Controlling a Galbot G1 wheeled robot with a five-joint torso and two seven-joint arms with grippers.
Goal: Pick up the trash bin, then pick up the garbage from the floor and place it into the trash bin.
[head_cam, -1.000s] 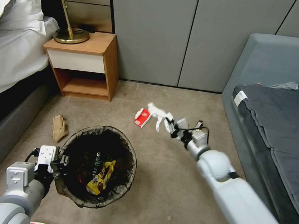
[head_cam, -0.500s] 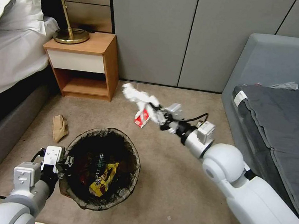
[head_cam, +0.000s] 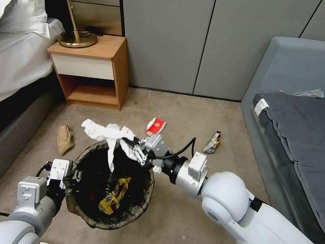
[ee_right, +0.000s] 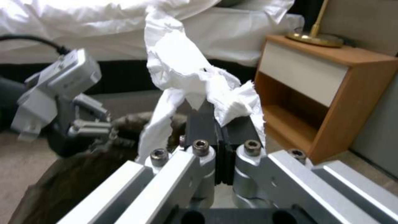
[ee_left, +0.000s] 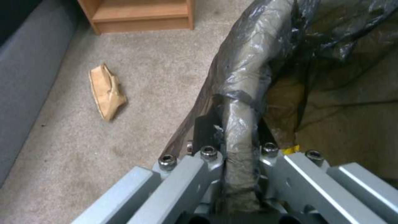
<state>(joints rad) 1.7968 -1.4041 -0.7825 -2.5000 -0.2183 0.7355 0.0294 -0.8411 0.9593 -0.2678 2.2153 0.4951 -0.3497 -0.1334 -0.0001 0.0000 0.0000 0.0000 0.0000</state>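
Right pincer (head_cam: 134,147) is clamped shut on the crumpled tissue (head_cam: 104,131), held over the trash bin (head_cam: 137,207); left pincer (head_cam: 71,175) grips the bin's rim. Released here, the overhanging tissue could snag outside.

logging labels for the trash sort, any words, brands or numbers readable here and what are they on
No text can be read with confidence.
Red and white carton on the carpet: white markings, too small to read.
Yellow snack wrapper inside the trash bin: dark print, blurred.
Small wrapper near the sofa: print unreadable.
White tag on the sofa cushion: nothing legible.
Tissue in the right gripper: blank.
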